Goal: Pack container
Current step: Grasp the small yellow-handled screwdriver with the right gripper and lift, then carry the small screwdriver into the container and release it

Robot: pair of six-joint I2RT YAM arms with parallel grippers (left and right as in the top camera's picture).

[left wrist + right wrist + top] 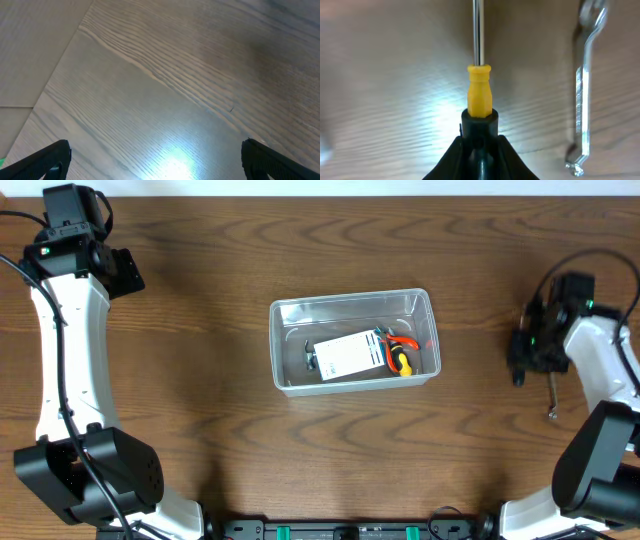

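Wood-grain table (200, 330) fills the overhead view, and the container (350, 302) sits at its centre, well apart from both arms. Inside the clear bin lie a white card (345, 353), tilted and taking up the middle of the floor, an orange-handled tool (403, 340) against the right end, and a small yellow piece (404, 365) just below it.

At the right edge of the overhead frame the right gripper (479, 125) is closed on a screwdriver (479, 92). In the right wrist view the black fingers meet around the dark base of the handle, the yellow part stands out just above them, and the thin metal shaft runs straight to the top of the frame. The tool is lifted clear of the wood. A metal wrench (584, 85) lies on the table at the right of that frame, beside the screwdriver but apart from it.

The left gripper (154, 145) is at the upper left of the overhead frame. Its fingers stand wide apart in the bottom corners of the left wrist view, with only bare wood between them.
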